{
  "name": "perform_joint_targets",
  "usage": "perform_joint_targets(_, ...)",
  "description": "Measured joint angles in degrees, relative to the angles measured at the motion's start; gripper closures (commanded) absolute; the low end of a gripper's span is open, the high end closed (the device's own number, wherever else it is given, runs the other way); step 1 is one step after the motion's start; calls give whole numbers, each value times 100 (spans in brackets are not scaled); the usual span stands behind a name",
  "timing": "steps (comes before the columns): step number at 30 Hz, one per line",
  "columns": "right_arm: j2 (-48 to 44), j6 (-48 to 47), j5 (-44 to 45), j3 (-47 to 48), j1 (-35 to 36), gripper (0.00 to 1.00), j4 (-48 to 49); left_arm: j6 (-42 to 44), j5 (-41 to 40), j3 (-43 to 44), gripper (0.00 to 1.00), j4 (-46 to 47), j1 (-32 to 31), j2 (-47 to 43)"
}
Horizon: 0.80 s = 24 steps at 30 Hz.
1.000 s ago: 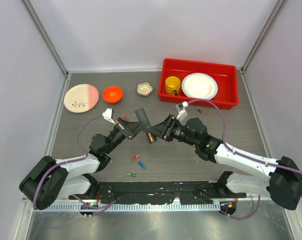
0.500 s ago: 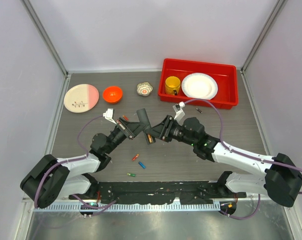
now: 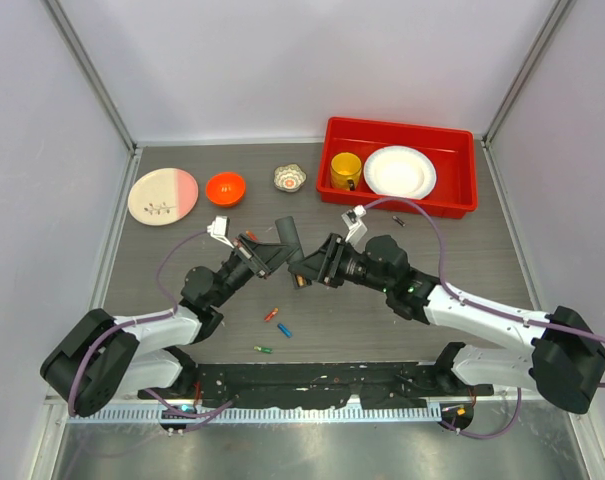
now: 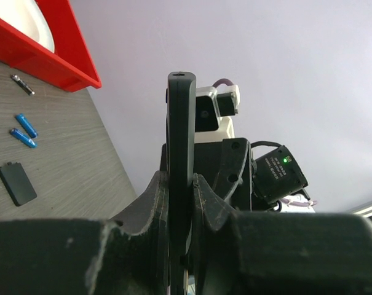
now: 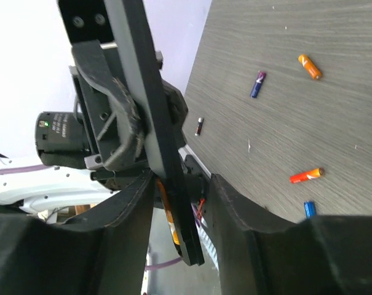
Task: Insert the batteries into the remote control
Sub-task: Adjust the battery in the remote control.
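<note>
My left gripper (image 3: pixel 272 252) (image 4: pixel 181 178) is shut on the remote control (image 3: pixel 285 232) (image 4: pixel 181 123) (image 5: pixel 144 80), a slim black bar held up off the table, tilted, edge-on in the left wrist view. An orange battery (image 5: pixel 167 212) sits in the bar's lower end. My right gripper (image 3: pixel 307 268) (image 5: pixel 181 177) is open, its jaws straddling that lower end, with a clear gap on the right side. Loose batteries lie on the table: red-orange (image 3: pixel 271 314), blue (image 3: pixel 284 330), green (image 3: pixel 263 349). In the left wrist view I see two blue batteries (image 4: pixel 24 131).
A red tray (image 3: pixel 452 200) at the back right holds a yellow cup (image 3: pixel 345 170) and a white plate (image 3: pixel 399 172). An orange bowl (image 3: pixel 225 187), a pink-white plate (image 3: pixel 163 195) and a small patterned cup (image 3: pixel 290 178) stand at the back. A small black flat piece (image 4: pixel 16 183) lies on the table.
My right gripper has barely moved around the remote's lower end and its jaws have widened. The left gripper keeps its hold, barely moving.
</note>
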Motion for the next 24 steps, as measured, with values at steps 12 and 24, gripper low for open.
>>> perform_joint_targets(12,-297,-98,-13,55,46,38,-619,127,2,39,100,101,-20,-2)
perform_joint_targets(24,-850,-487,0,76,-173,56,-1029,131,4,37,100,146,-20,-17)
